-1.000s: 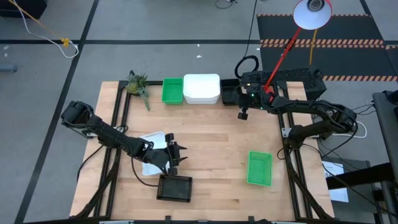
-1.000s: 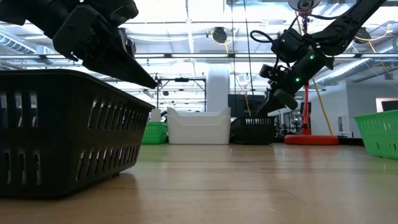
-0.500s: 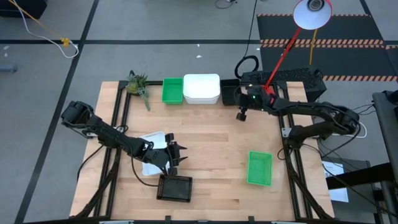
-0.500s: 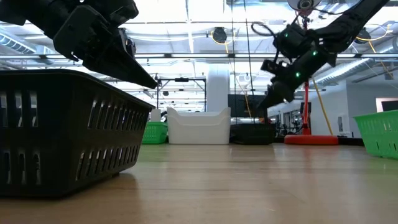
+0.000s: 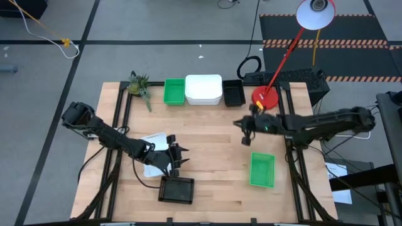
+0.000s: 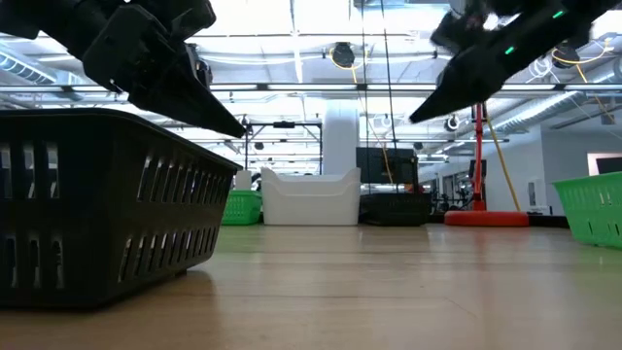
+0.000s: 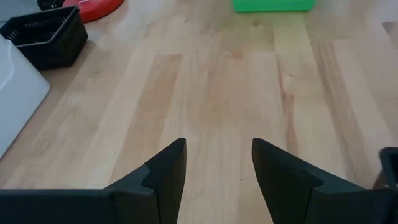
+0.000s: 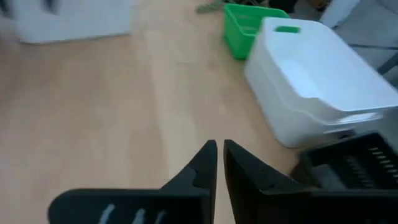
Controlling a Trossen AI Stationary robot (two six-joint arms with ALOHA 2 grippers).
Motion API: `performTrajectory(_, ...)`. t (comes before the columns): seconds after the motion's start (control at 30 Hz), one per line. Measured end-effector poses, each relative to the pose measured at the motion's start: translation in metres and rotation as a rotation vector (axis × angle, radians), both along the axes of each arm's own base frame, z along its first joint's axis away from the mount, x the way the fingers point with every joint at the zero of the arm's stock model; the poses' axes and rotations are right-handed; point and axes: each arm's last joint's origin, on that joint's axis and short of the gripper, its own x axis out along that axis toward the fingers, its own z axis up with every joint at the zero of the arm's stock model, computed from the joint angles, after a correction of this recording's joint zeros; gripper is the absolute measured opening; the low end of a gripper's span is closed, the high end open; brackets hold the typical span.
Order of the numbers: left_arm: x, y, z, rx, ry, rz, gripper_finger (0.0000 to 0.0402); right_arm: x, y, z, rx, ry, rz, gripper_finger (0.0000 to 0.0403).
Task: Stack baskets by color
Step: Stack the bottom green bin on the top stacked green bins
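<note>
Wooden bench top (image 5: 207,135) under open-plan ceiling lights; red lamp base (image 5: 265,98) at the far right corner. Right gripper (image 5: 246,133) has swung off the back row over the last second: it was directly over the black basket (image 5: 233,93) at the row's end and now sits above bare wood, with that basket behind it and the loose green basket (image 5: 262,169) just ahead and to its outer side. Its fingers are nearly closed, with nothing between them. The back row reads green basket (image 5: 174,91), white basket (image 5: 203,90), then black, apparently set down and settled. Judgement: the black drop-off is finished and the loose green basket is the next pick, bound for the green one at the far end of the row. Left gripper (image 5: 175,156) hangs unmoved, jaws apart and empty, with a second black basket (image 5: 176,189) just beneath and in front of it, and a white basket (image 5: 152,144) partly hidden under its arm.
</note>
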Motion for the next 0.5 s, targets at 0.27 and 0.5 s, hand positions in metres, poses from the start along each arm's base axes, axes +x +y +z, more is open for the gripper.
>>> performTrajectory(0.27,-0.004,-0.012,0.002,-0.019,-0.022,-0.038,0.0186,-0.010,0.057,0.002,0.153,-0.055,0.091,0.0020)
performTrajectory(0.5,-0.011,-0.031,0.005,-0.031,-0.055,-0.112,0.0186,-0.017,0.096,-0.008,0.331,-0.048,0.106,0.0020)
